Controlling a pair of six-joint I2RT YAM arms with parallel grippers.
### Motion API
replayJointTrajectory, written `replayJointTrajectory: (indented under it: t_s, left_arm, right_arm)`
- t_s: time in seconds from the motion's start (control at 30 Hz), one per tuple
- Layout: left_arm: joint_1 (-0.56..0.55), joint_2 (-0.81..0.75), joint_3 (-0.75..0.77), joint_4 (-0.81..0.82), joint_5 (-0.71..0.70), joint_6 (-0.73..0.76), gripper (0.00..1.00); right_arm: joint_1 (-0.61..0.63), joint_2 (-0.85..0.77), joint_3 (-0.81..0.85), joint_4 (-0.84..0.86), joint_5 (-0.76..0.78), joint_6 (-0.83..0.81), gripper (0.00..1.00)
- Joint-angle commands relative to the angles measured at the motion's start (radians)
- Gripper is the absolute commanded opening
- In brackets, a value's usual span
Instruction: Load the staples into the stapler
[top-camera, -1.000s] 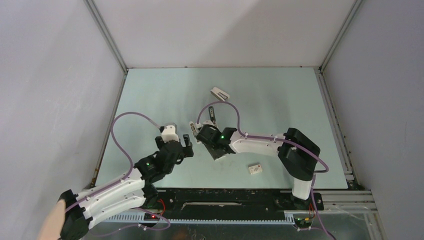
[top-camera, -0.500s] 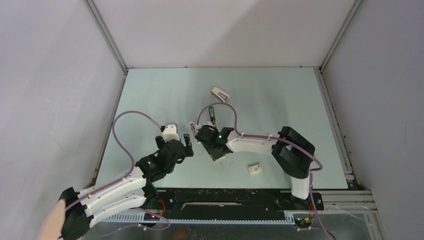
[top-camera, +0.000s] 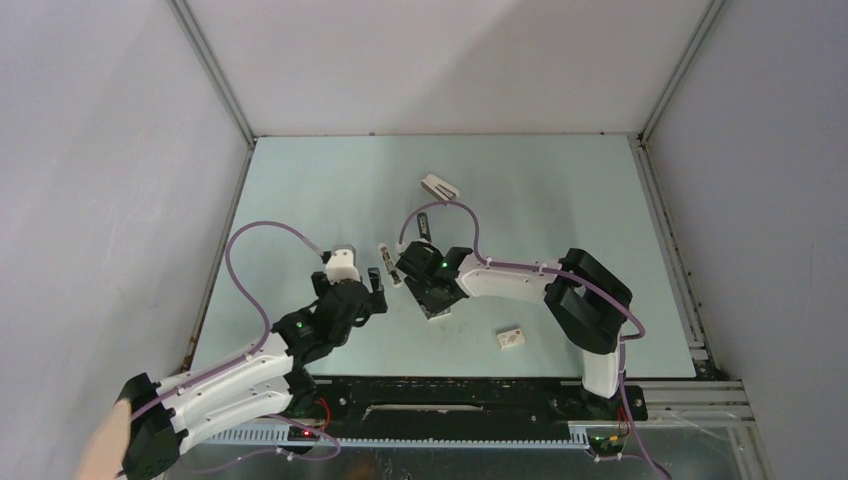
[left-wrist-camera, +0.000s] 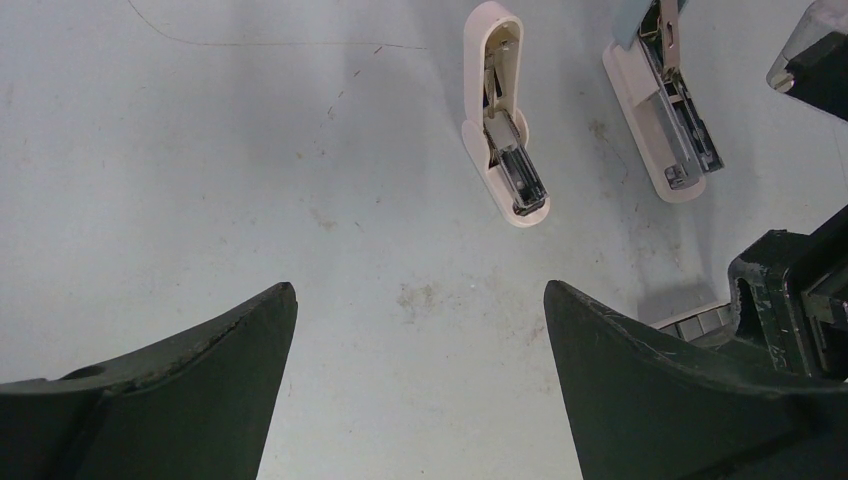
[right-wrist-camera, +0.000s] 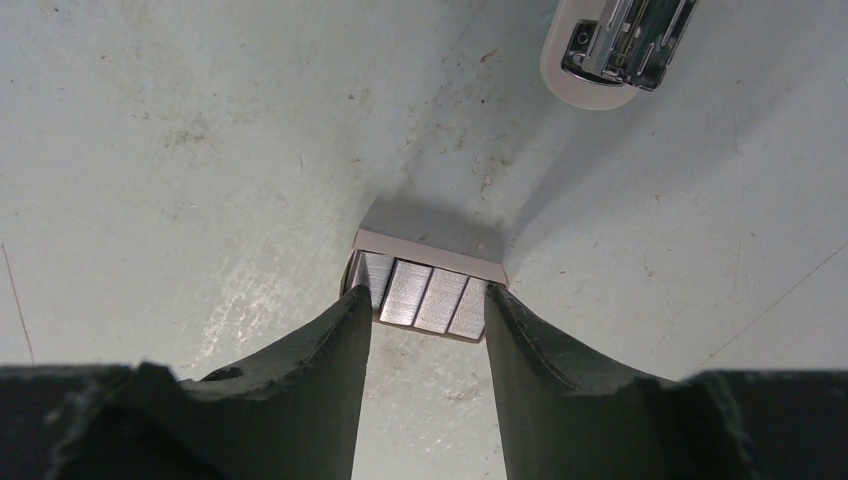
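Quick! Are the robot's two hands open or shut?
Left gripper: wide open, empty.
Right gripper: jaws on either side of the staples; squeezing or not, cannot tell.

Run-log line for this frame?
right end effector: straddling staples on table, grip unclear | left end effector: open, empty, above table

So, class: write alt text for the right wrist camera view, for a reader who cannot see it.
Two dark fingers of the right gripper flank the staples, a small grey ribbed block lying on the pale table; whether they pinch it is unclear. The white end of the stapler, metal showing inside, sits at top right.
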Motion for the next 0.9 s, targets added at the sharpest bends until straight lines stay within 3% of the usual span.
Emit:
replayJointTrajectory:
  t_s: [0.0,0.53,0.87]
  left_arm:
    - [0.001,0.006,0.039,0.023,-0.011,0.019,0.96]
    - [0.001,-0.006,0.03,0.046,0.013,0.025,0.96]
    - [0.001,-0.013,0.027,0.048,0.019,0.024,0.96]
  right_arm:
    - [-0.004,0.043,-0.024,0.016,-0.045,0.001,0.5]
    - [0.02,0.044,-0.023,0.035,0.018,-0.016,0.6]
    - [0.024,0.039,-0.023,0.02,0.071,-0.012,0.6]
